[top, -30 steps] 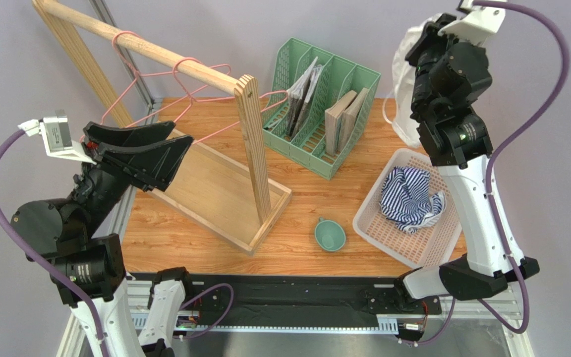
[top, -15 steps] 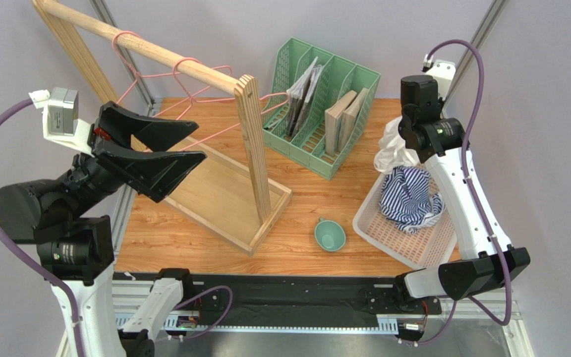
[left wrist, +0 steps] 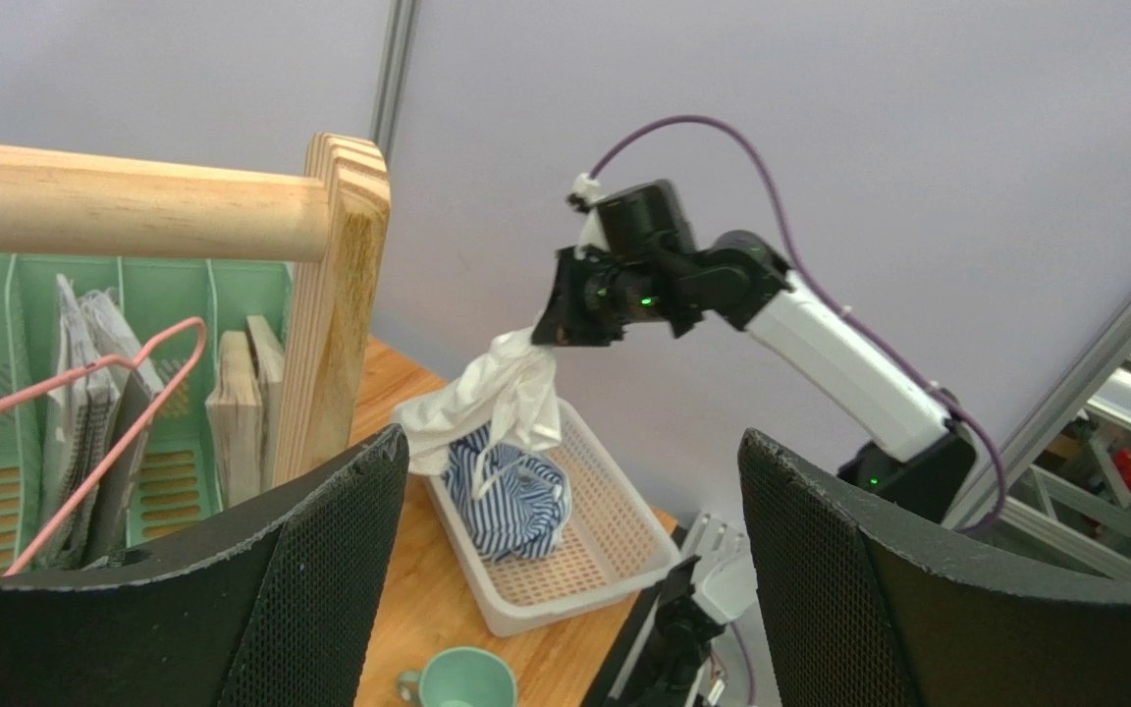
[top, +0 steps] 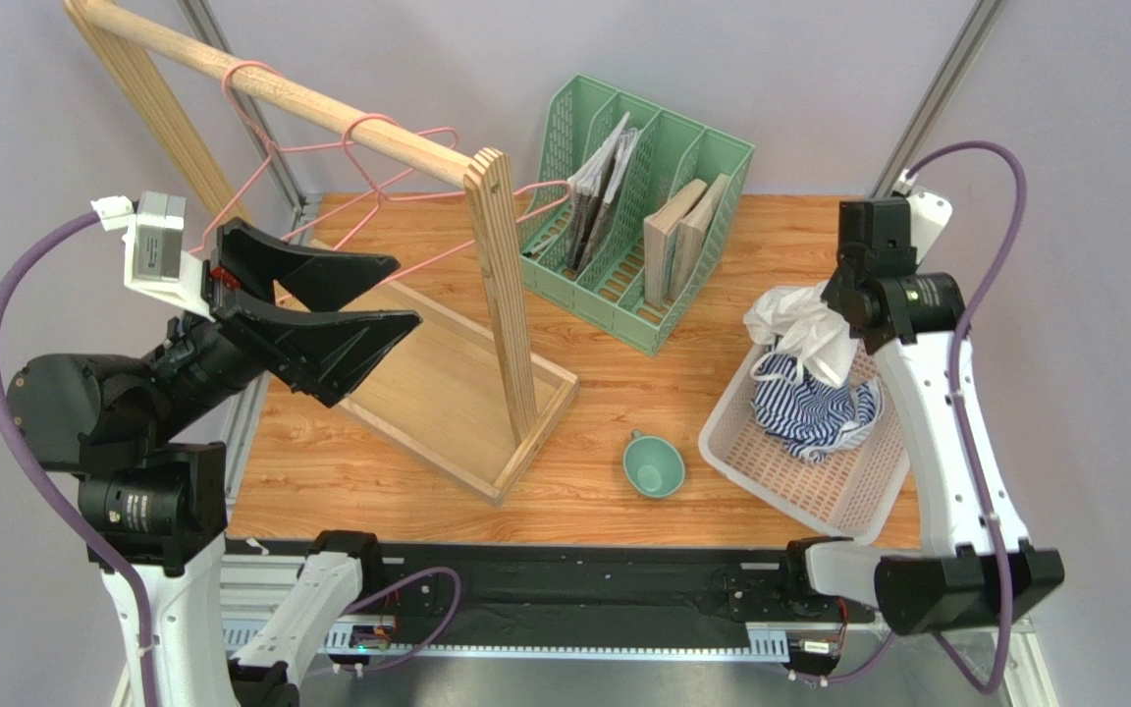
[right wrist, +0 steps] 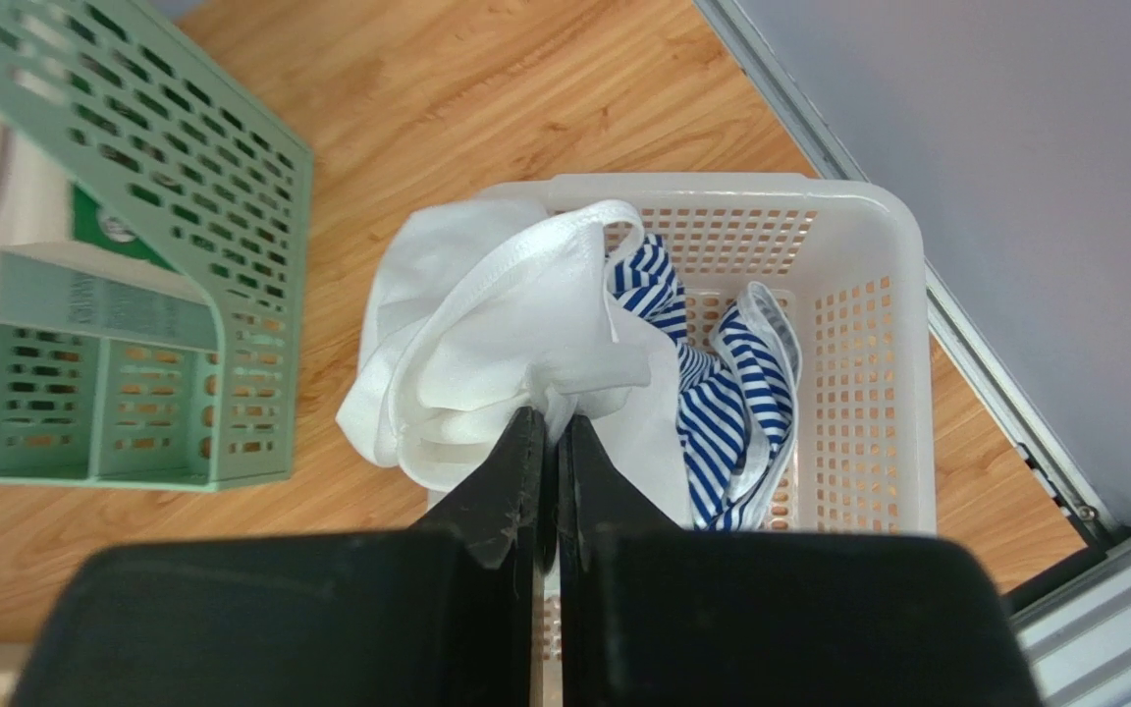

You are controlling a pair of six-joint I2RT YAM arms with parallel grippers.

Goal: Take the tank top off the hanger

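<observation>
Near left, beside the wooden rack [top: 439, 386]: left gripper [top: 406, 292], black fingers spread wide, gripping nothing. Right side, farther in: I see the right gripper [right wrist: 545, 427] pinched tight on a fold of the white cotton tank top [right wrist: 498, 332]. The top hangs bunched below the fingertips, over the blue-and-white striped garment [top: 808, 410] in the white perforated plastic basket [top: 822, 508]. Far left: pink wire hangers [top: 365, 148] on the rail.
</observation>
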